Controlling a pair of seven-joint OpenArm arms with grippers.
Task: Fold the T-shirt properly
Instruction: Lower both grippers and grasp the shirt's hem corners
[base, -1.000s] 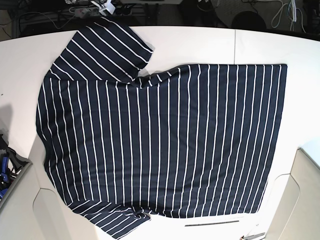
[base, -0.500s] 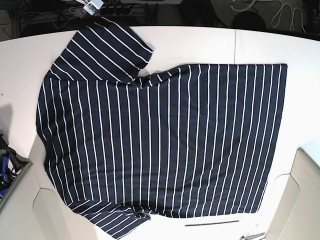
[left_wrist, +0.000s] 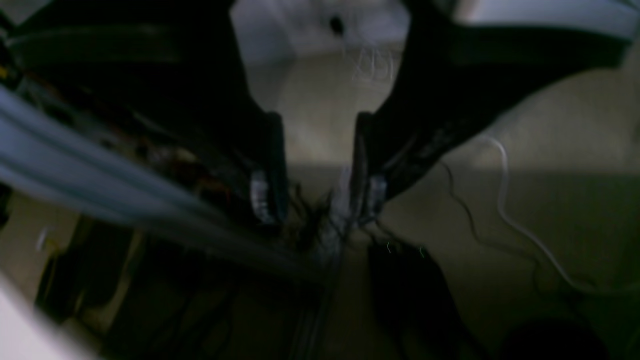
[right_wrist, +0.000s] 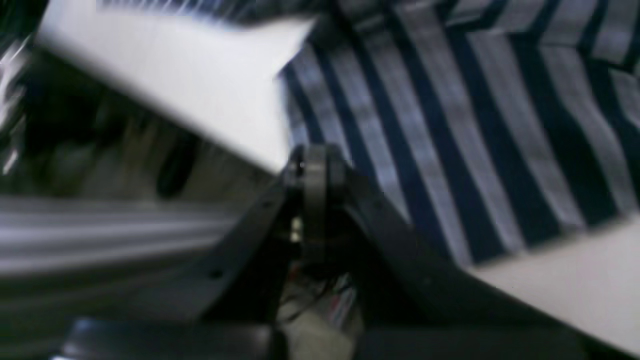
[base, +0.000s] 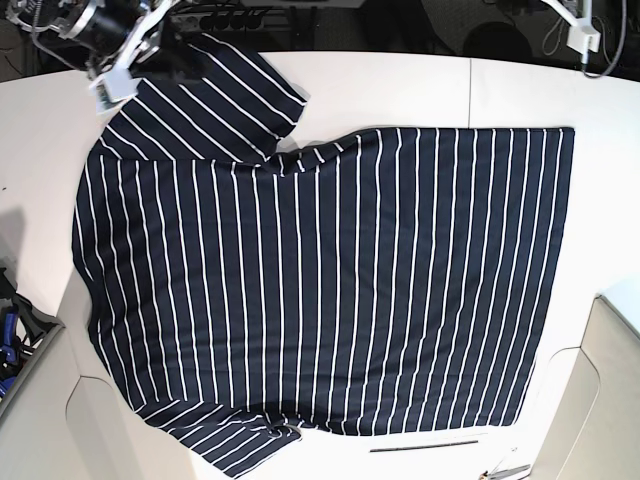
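Note:
The T-shirt (base: 330, 280), dark navy with thin white stripes, lies spread flat on the white table (base: 400, 85), with one sleeve (base: 215, 95) pointing to the far left corner. My right gripper (base: 150, 50) hangs over the table's far left edge, just beside that sleeve. In the right wrist view its jaws (right_wrist: 315, 170) are closed together with nothing between them, and the striped shirt (right_wrist: 450, 125) lies just beyond. My left gripper (left_wrist: 317, 200) is open and empty, off the table over the floor. Part of that arm (base: 580, 35) shows at the far right.
A tray with blue-handled tools (base: 8, 335) sits at the left edge. A thin dark rod (base: 425, 446) lies near the front edge below the shirt. Cables (left_wrist: 505, 200) trail on the floor behind the table. Beige panels (base: 610, 400) flank the front corners.
Both arms have come into view at the far edge: the right arm now hangs by the shirt's upper left sleeve, the left arm at the far right. The shirt has not moved.

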